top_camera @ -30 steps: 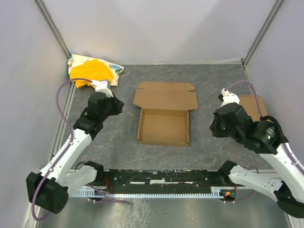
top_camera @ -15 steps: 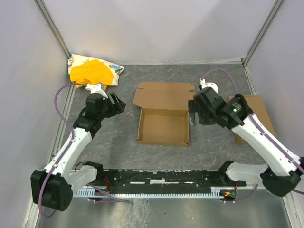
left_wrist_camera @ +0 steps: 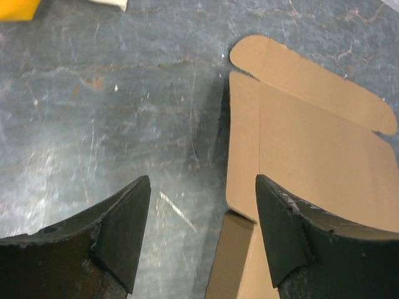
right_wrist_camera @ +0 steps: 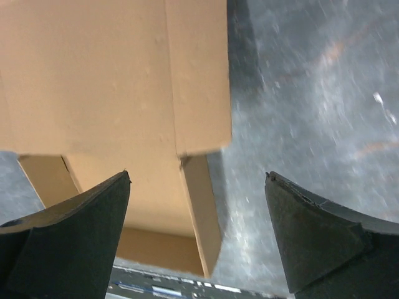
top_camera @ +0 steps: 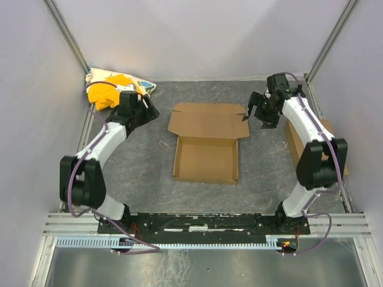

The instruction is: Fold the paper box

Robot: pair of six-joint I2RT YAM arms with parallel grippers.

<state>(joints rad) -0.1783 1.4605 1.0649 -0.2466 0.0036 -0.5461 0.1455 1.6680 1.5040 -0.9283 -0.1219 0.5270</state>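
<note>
Top external, paper box lying lid-open, left jaws spread, right jaws spread, both empty

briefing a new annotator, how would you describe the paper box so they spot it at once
On the grey table, look at the middle. The paper box is the brown cardboard tray with raised walls and an open lid flap at its far side, unlike the closed cardboard box at the right edge.
</note>
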